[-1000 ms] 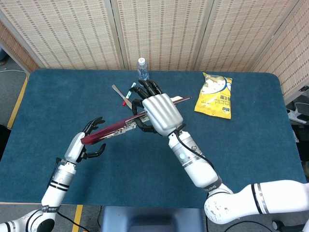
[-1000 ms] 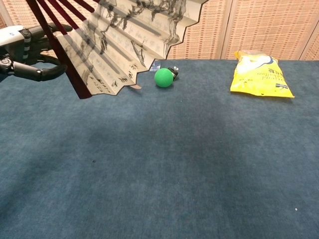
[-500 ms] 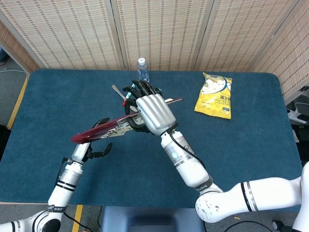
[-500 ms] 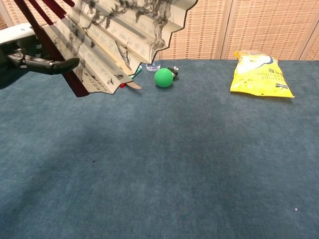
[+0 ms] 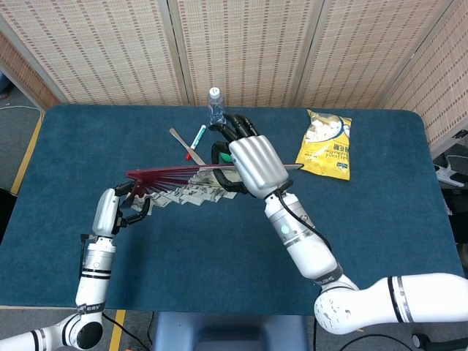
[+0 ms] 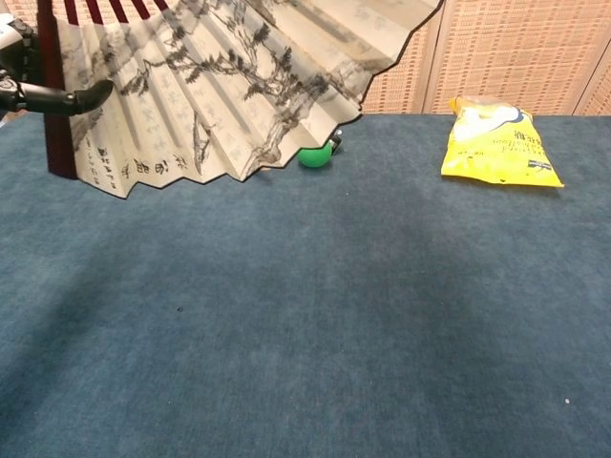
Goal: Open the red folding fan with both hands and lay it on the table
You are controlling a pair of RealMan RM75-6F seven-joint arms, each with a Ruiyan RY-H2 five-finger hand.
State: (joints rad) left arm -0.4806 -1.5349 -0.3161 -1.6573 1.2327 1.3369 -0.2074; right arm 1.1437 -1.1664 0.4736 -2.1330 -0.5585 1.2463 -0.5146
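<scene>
The red folding fan (image 5: 174, 187) is spread wide in the air above the blue table (image 5: 380, 219), its red ribs uppermost and its leaf hanging down. In the chest view the fan (image 6: 229, 86) shows a cream paper leaf with an ink tree painting. My left hand (image 5: 126, 206) grips the left guard stick beside the leaf; one dark finger of the left hand (image 6: 52, 94) lies across the fan's left edge. My right hand (image 5: 253, 167) holds the opposite guard stick from above, knuckles toward the camera. The chest view does not show the right hand.
A yellow snack bag (image 5: 325, 144) lies at the right rear, also the yellow snack bag (image 6: 498, 141). A green ball (image 6: 311, 157) peeks from behind the fan's lower edge. A water bottle (image 5: 215, 104), a green pen (image 5: 199, 136) and a flat tool (image 5: 179, 139) lie behind the hands.
The fan has spread much wider. My right hand moved right with its guard stick, and my left hand shifted left and slightly up, so the leaf now hangs broadside.
</scene>
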